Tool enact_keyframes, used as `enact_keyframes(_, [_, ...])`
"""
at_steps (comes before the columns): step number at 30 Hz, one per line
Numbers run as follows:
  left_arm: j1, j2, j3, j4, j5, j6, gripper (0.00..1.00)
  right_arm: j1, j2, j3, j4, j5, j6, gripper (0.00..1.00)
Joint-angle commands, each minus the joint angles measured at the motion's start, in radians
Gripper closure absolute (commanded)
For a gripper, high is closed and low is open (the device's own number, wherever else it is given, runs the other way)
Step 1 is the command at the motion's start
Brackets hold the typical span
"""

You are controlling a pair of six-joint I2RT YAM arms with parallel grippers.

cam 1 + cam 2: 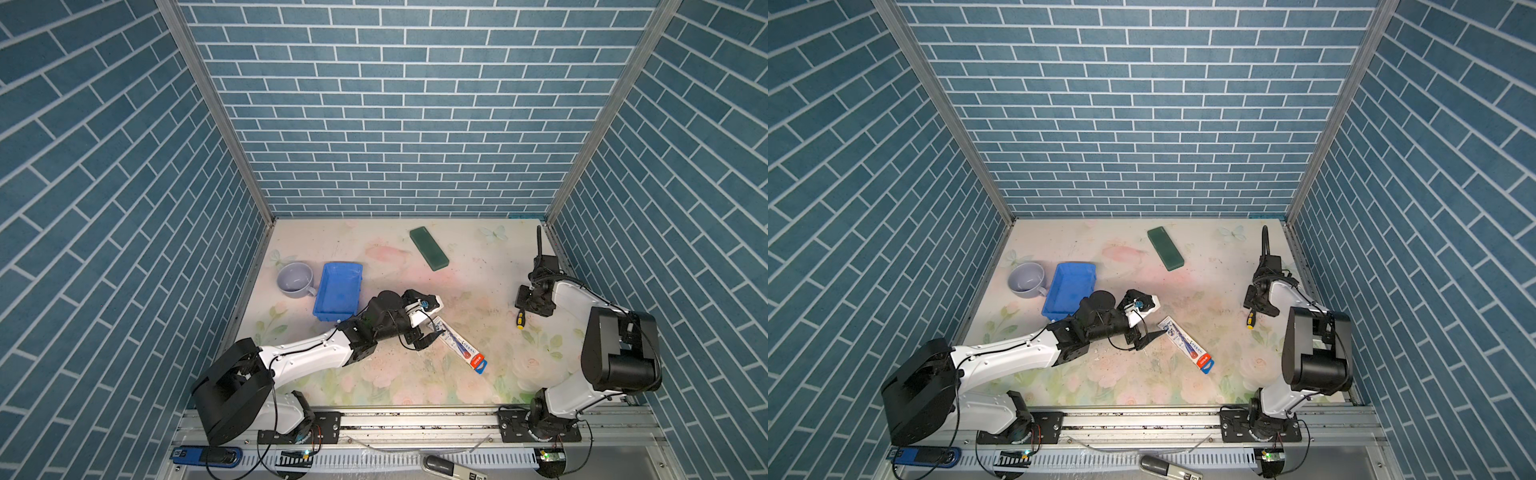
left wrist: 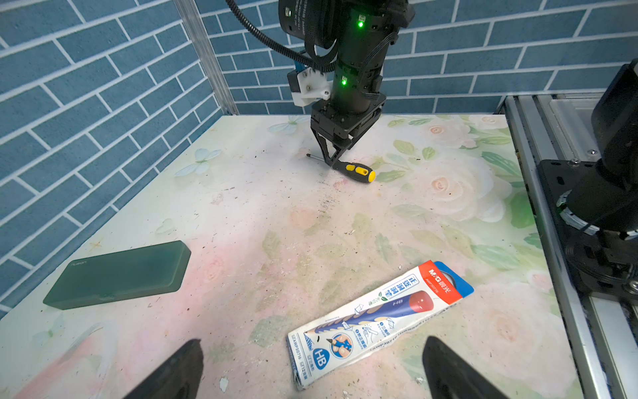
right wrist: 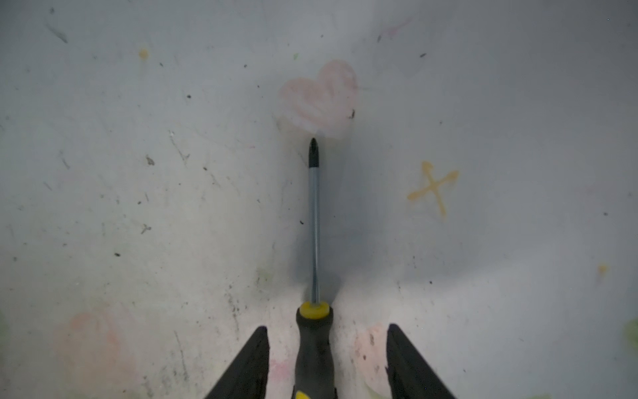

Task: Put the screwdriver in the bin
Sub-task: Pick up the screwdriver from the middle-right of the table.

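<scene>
The screwdriver [image 1: 520,320] lies flat on the desk [image 1: 395,270] toward 3 o'clock, well apart from the bin [image 1: 337,291] at 9 o'clock. The right hand [image 3: 326,331] straddles its handle, jaws fairly narrow, with a gap either side. Likely light and stiff — grip the thick rubbery handle, not the slick shaft.

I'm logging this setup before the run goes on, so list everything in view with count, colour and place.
screwdriver: one, yellow-and-black handle, flat on the table's right side
bin: one, bright blue, table's left side
mug: one, grey, beside the bin, toward the left wall
case: one, dark green, far part of the table
pencil box: one, white, blue and red, mid-table
table: one, pale floral
left gripper: one, black, open, by the pencil box
right gripper: one, black, open, straddling the screwdriver handle
</scene>
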Motion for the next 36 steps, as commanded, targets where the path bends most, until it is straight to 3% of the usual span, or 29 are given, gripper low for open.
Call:
enact_keyframes(1, [-0.006,0.004,-0.017,0.062,-0.011,0.005,0.0,-0.004,0.033,0.058,-0.034,-0.022,0.015,0.55])
enact_keyframes(7, [-0.005,0.008,-0.024,0.075,-0.026,0.009,0.0,-0.004,0.061,0.083,-0.047,-0.032,0.014,0.67])
enact_keyframes(25, [-0.007,-0.014,-0.047,0.091,-0.067,0.009,0.0,-0.009,0.131,0.096,-0.06,-0.045,0.016,0.81])
enact_keyframes(29, [-0.007,-0.015,-0.049,0.095,-0.062,0.001,0.0,-0.009,0.112,0.083,-0.049,-0.048,0.002,0.88])
enact_keyframes(36, [-0.007,-0.032,-0.054,0.089,-0.076,-0.035,0.0,-0.008,0.016,0.048,-0.015,-0.062,-0.037,0.89])
